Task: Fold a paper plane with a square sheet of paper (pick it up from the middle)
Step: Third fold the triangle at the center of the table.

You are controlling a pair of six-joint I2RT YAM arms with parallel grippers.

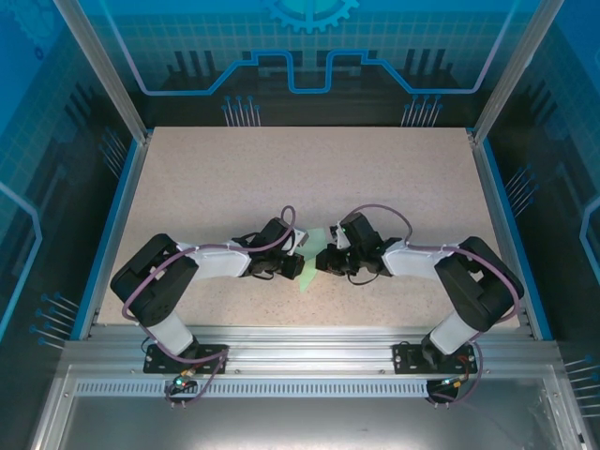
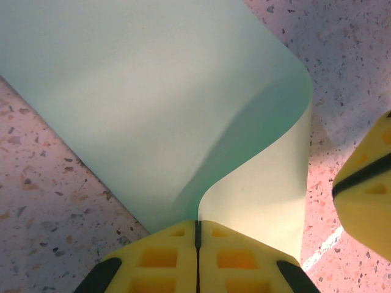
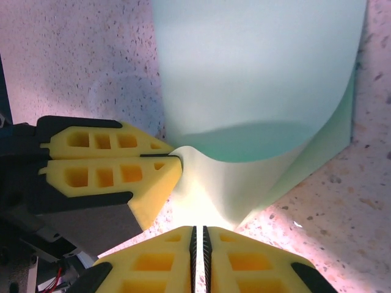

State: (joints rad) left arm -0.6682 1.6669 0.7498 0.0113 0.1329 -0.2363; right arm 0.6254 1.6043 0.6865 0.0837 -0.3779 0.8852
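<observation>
Yellow fingers [image 2: 165,256] of the left gripper [image 2: 197,227] sat nearest the left wrist camera, pressed flat together on a near edge of the square sheet of paper [image 2: 153,104]. From that pinch the pale mint-green paper rose and curled over to the right, its upper ply shading the lower one, with speckled table [image 2: 49,201] bare on the left. At the right edge of that view a yellow finger of the right gripper [image 2: 365,183] lay just beside the paper, its jaws slightly open. The right wrist camera gave the opposite side. There the left gripper [image 3: 174,157] came in from the left, clamped on the paper where it bent. The paper [image 3: 256,79] arched up and away across the far half of the view. The right gripper [image 3: 198,231] was slightly open by the pale lower ply at the near edge. From above, the left gripper [image 1: 292,262] and right gripper [image 1: 330,261] met tip to tip near the middle of the table's [image 1: 309,178] near half. Their black bodies and purple cables [image 1: 281,230] hid most of the paper [image 1: 310,277], leaving slivers of green between and just near of the fingers. An aluminium rail [image 1: 309,339] carried both arm bases along the near edge, and blue enclosure walls [image 1: 56,141] stood around the table.
</observation>
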